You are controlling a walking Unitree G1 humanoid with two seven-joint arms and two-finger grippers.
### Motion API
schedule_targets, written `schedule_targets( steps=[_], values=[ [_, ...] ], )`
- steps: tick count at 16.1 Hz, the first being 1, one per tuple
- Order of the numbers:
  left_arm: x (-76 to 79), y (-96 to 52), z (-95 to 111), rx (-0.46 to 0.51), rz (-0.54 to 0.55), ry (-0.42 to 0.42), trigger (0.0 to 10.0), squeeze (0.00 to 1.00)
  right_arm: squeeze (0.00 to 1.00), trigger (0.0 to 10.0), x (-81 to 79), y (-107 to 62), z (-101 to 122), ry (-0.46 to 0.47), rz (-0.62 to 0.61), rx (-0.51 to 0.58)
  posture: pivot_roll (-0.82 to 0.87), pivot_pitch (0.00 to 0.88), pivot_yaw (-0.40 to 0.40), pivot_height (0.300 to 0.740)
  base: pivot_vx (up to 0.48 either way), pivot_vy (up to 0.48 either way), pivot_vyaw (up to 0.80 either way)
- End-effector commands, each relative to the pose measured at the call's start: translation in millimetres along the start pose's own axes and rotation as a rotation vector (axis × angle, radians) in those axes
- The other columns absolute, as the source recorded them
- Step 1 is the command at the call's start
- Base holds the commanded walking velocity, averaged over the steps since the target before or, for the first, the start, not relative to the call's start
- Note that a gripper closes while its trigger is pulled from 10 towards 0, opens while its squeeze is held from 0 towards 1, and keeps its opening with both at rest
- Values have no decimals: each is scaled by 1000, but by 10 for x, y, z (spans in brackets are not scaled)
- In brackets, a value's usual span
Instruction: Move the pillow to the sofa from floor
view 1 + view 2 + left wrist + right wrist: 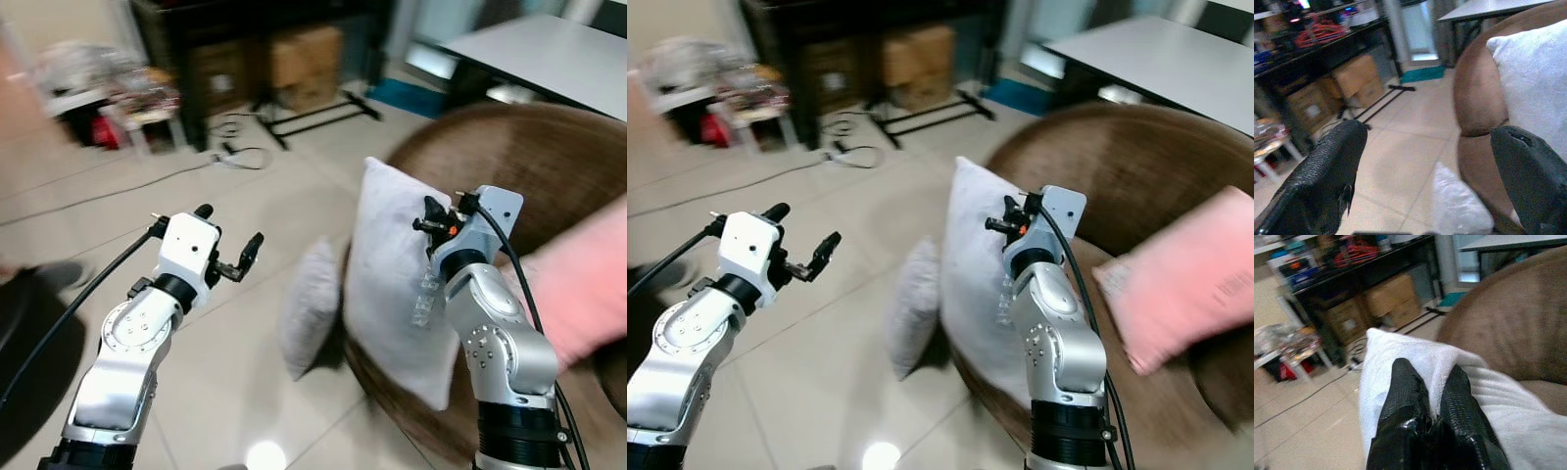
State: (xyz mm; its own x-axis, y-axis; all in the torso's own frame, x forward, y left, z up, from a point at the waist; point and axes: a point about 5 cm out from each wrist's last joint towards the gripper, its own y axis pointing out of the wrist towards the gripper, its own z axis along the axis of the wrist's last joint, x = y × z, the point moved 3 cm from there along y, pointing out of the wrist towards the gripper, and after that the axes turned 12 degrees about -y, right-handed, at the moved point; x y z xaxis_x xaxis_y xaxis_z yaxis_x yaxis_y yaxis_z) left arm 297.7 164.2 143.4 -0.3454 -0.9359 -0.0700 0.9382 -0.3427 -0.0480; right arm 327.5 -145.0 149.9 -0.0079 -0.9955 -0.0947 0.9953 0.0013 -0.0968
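A large white pillow hangs in the air in front of the round brown sofa. My right gripper is shut on the pillow's upper edge; in the right wrist view its fingers pinch a fold of the white fabric. A smaller grey pillow leans on the floor against the sofa's side. My left gripper hovers open over the floor, left of both pillows, holding nothing. A pink cushion lies on the sofa seat to the right.
A black shelf unit with cardboard boxes stands at the back. Cables trail over the tiled floor. A white table is at the back right. Cluttered low items sit at the back left. A dark object lies near left.
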Motion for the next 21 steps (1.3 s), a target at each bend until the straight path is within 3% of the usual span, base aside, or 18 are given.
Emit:
schedule_targets(
  steps=[1, 10, 21],
  values=[
    [20, 3, 77, 31, -16, -11, 10000, 0, 0, 10000, -25, -7, 116, 7, 20, 49, -45, 0, -11, 740, 0, 0, -800],
    [-24, -39, 111, 36, -21, -14, 10000, 0, 0, 10000, -166, 30, 130, 20, 82, 64, -23, 0, -12, 740, 291, 0, -800],
    [-24, -39, 111, 36, -21, -14, 10000, 0, 0, 10000, -166, 30, 130, 20, 82, 64, -23, 0, -12, 740, 296, 0, -800]
  ],
)
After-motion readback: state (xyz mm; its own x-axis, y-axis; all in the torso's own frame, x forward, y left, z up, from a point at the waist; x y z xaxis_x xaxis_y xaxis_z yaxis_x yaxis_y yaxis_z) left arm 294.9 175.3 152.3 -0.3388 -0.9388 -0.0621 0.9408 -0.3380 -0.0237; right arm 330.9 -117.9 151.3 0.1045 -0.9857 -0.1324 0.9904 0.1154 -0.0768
